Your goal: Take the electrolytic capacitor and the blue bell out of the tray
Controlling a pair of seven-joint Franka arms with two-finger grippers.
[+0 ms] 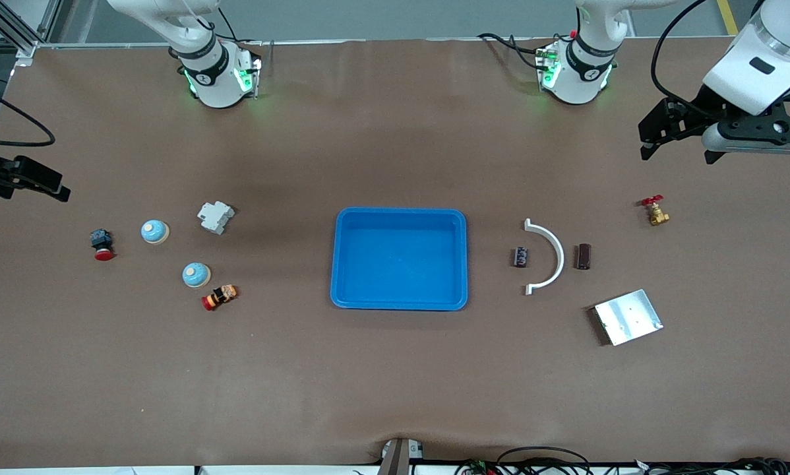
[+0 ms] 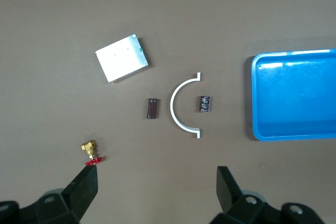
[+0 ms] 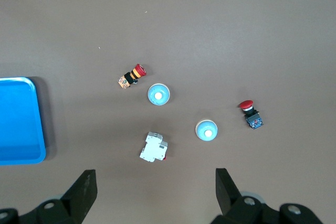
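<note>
My left gripper (image 2: 157, 184) hangs high over the left arm's end of the table, jaws spread wide and empty. My right gripper (image 3: 156, 187) hangs over the right arm's end, likewise spread wide, nothing held.

A blue tray (image 1: 342, 264) sits mid-table, nothing in it. Toward the left arm's end, one dark capacitor (image 1: 520, 256) lies inside the curve of a white arc-shaped bracket (image 1: 554, 254); a second capacitor (image 1: 584, 256) lies just outside that curve. A metal plate (image 1: 628, 317) rests nearer the front camera, and a brass valve with red handle (image 1: 656, 211) lies apart.

Toward the right arm's end lie two pale blue bells (image 1: 154, 231) (image 1: 196, 274), a white circuit breaker (image 1: 215, 216) and two red pushbutton switches (image 1: 102, 245) (image 1: 219, 297).
</note>
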